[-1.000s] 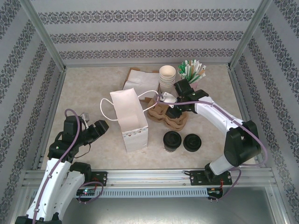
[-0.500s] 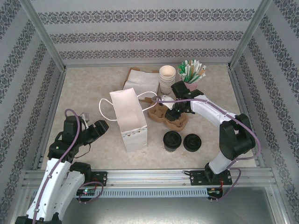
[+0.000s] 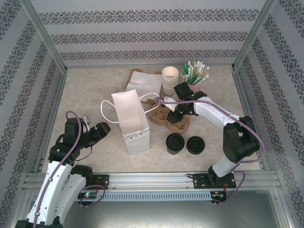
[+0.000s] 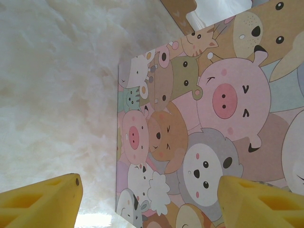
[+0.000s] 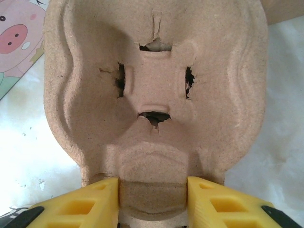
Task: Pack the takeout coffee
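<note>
takeout coffee [image 3: 175,143] upright near the tabletop's near edge, right of middle; squat black lid pile [image 3: 195,145] just beside it on the right, paper bag [image 3: 134,122] standing to its left. risks: the two black rounds look alike from above, so a reach could land on the lid pile; a pinch on the dome lid alone might pop it off. pulp carrier [image 5: 156,90] looks light, well in view empty; lifted by the middle it could swing or sag. right gripper [image 5: 152,192] narrow, pinching the carrier's middle bridge, on the far side of the coffee, apart from it. left gripper [image 4: 149,183] wide, holding nothing, facing the bag's cartoon side, bag between it and the cup.
</note>
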Controlling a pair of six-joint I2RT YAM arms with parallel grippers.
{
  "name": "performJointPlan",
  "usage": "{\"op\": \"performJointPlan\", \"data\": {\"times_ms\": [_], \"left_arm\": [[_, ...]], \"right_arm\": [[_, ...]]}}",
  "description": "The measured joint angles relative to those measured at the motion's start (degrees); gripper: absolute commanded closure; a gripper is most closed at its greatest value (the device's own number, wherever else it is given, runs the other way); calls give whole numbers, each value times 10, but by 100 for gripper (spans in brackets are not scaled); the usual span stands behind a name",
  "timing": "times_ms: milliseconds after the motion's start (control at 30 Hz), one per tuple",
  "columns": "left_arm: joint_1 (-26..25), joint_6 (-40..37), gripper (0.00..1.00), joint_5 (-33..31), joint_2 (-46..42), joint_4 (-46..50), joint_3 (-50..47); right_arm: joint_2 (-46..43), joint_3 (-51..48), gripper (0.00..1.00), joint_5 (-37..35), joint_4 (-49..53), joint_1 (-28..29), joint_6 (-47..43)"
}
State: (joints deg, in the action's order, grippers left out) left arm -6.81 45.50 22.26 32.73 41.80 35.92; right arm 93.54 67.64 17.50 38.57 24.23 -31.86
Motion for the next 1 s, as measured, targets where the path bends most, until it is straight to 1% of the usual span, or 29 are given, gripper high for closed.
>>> {"op": "performJointPlan", "data": {"times_ms": [300,500,567,633,733,900,1000], "left_arm": [[0,0,25,0,0,0,0],[0,2,25,-1,0,0,0],[0,4,28,-2,0,0,0],[0,8,37,-2,0,-1,0],[0,14,43,-1,0,-3,0],[-1,17,45,8,5,-15,-10],[-6,22,45,15,10,-21,-26]], "right_arm": [[-10,0,65,-1,-1,-1,7],[-85,-6,67,-4,-13,-1,36],[-115,-9,67,-8,-13,-1,46],[-143,-12,67,-18,-13,-1,58],[-172,-18,67,-43,-12,-1,76],[-199,-22,69,-96,3,-1,107],[-215,-22,69,-122,11,-1,132]]}}
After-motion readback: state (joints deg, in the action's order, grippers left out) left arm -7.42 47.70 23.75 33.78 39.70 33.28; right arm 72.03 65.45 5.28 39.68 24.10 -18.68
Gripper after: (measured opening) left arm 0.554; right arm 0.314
